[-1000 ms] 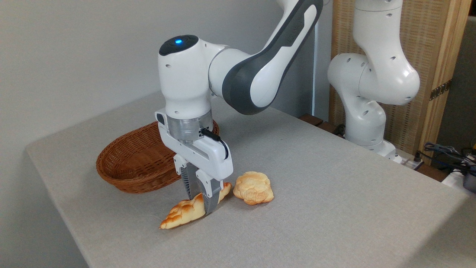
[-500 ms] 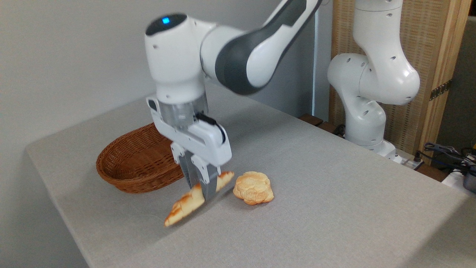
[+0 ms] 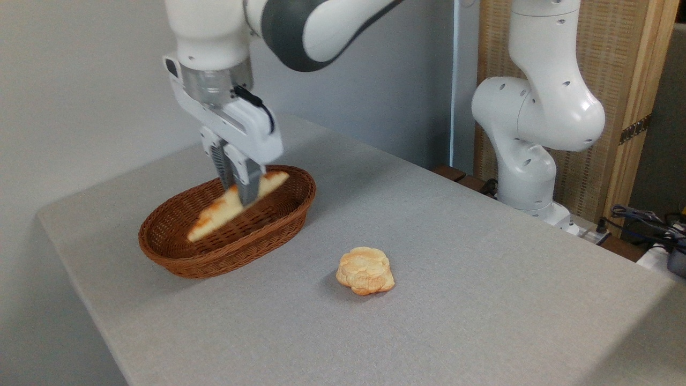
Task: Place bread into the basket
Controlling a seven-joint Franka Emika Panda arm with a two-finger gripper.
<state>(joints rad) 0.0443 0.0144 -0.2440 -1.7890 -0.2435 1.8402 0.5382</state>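
My gripper (image 3: pixel 240 194) is shut on the bread (image 3: pixel 214 213), a long golden loaf with toasted patches and pointed ends, gripped near its upper right part. The loaf hangs tilted, its left end lower, in the air above the basket (image 3: pixel 177 256), an oval reddish-brown wicker one at the left of the table. The picture is blurred by motion around the loaf, so I cannot tell whether its low tip touches the weave.
A small round pale bun (image 3: pixel 365 270) lies on the grey table (image 3: pixel 455 300) to the right of the basket. The arm's white base (image 3: pixel 528 177) stands at the back right, with cables (image 3: pixel 643 220) and a wooden screen (image 3: pixel 627 80) behind it.
The gripper has lifted the loaf off the table and carried it up and to the left, from beside the bun to above the basket. The bun has not moved.
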